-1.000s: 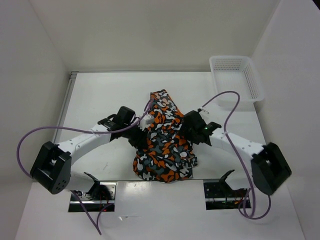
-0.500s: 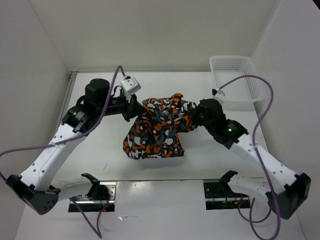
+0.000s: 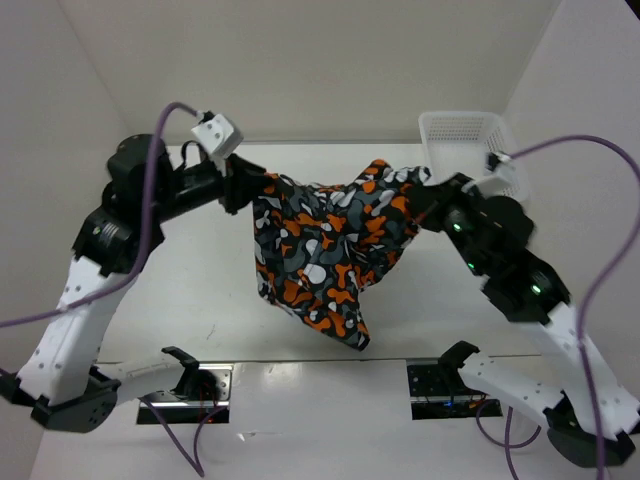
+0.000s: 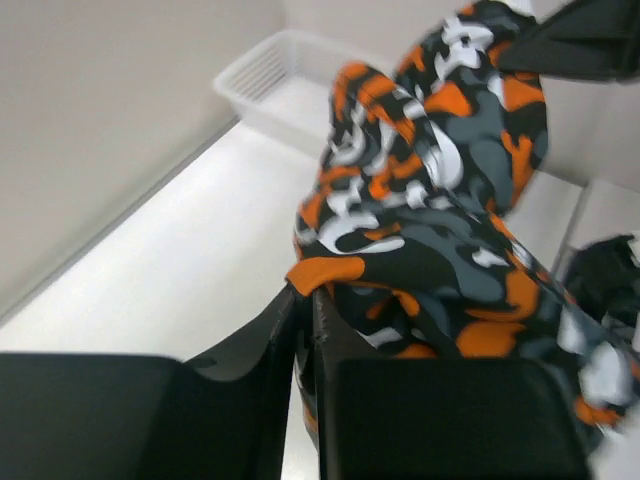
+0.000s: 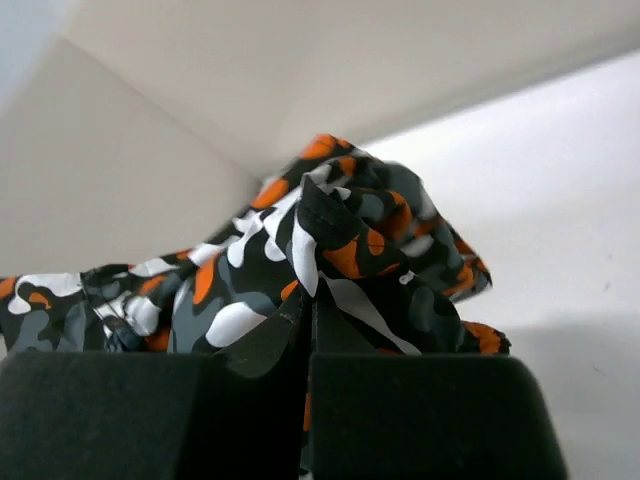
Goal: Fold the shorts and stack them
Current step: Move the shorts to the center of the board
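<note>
Orange camouflage shorts (image 3: 325,255) aloft, upper edge outstretched

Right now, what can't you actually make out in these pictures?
Top view: the soft orange, black and grey camouflage fabric shorts hang bunched; waistband and legs cannot be told apart.
Left wrist view: the white plastic mesh basket is blurred, its right end behind the shorts.
Top view: fingertips of the right end effector are buried in cloth.

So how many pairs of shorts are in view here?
1. The soft orange, black, grey and white camouflage fabric shorts hang above the table, pinched by the left gripper and right gripper. The white plastic mesh basket is partly hidden by the right arm.
</note>
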Tool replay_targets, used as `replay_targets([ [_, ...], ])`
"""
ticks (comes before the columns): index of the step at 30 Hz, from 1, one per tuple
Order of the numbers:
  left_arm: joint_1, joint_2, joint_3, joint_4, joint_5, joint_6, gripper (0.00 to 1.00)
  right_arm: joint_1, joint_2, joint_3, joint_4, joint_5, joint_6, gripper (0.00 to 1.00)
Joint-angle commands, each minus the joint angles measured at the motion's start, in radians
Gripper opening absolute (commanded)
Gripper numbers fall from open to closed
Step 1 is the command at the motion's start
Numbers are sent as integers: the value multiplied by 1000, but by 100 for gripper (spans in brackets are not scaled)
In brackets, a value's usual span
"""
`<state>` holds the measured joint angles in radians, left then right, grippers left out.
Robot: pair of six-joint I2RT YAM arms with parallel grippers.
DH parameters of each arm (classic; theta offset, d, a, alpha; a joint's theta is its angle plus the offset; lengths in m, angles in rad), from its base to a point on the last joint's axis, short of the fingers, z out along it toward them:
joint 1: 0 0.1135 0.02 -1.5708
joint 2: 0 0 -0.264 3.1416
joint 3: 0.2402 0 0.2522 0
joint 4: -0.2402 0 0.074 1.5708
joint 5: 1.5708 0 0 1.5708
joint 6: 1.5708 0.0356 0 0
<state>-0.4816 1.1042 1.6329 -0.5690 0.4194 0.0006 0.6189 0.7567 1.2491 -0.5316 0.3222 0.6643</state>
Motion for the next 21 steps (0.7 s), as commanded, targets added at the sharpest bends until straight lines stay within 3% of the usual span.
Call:
replay_targets([
  [1, 56, 158, -39, 12, -146, -1, 83, -62, 273, -51, 57, 0, -6, 0],
  [2, 113, 193, -39, 23, -114, -1, 97, -99, 335, -42, 77, -27, -18, 3],
  [4, 158, 337, 74, -43, -88, -1, 100, -181, 546, 21, 111, -126, -41, 34],
  [5, 178, 382, 74, -72, -58, -1, 100, -191, 614, 59, 95, -126, -55, 45],
  [6, 201, 434, 129, -109, 11, -1, 100, -191, 669, 143, 40, -126, -55, 47],
  [7, 201, 434, 130, -109, 42, -1, 100, -191, 708, 173, 21, -89, -66, 58],
  [9, 201, 376, 43, -69, 61, -1, 100, -191, 689, 133, 48, -89, -66, 63],
  [10, 201, 344, -5, -52, 61, -1, 94, -191, 660, 98, 102, -89, -66, 67],
  [12, 201, 263, -98, -40, 71, -1, 64, -235, 583, -3, 133, -142, -57, 64],
  [13, 201, 243, -143, -40, 71, -1, 48, -235, 566, -29, 124, -152, -43, 57],
  [14, 201, 211, -239, -40, 91, -1, 17, -245, 547, -80, 124, -152, -43, 44],
  [15, 201, 195, -290, -49, 102, -1, 9, -245, 511, -109, 110, -161, -29, 37],
  [17, 201, 146, -442, -39, 148, -1, 4, -245, 471, -215, 110, -207, -11, 23],
  [19, 155, 102, -525, -13, 148, -1, 8, -245, 408, -323, 110, -248, 35, 20],
  [20, 135, 102, -557, -12, 148, -1, 14, -245, 386, -361, 110, -297, 53, 22],
  [21, 115, 89, -605, -12, 148, -1, 36, -245, 348, -396, 123, -325, 92, 28],
])
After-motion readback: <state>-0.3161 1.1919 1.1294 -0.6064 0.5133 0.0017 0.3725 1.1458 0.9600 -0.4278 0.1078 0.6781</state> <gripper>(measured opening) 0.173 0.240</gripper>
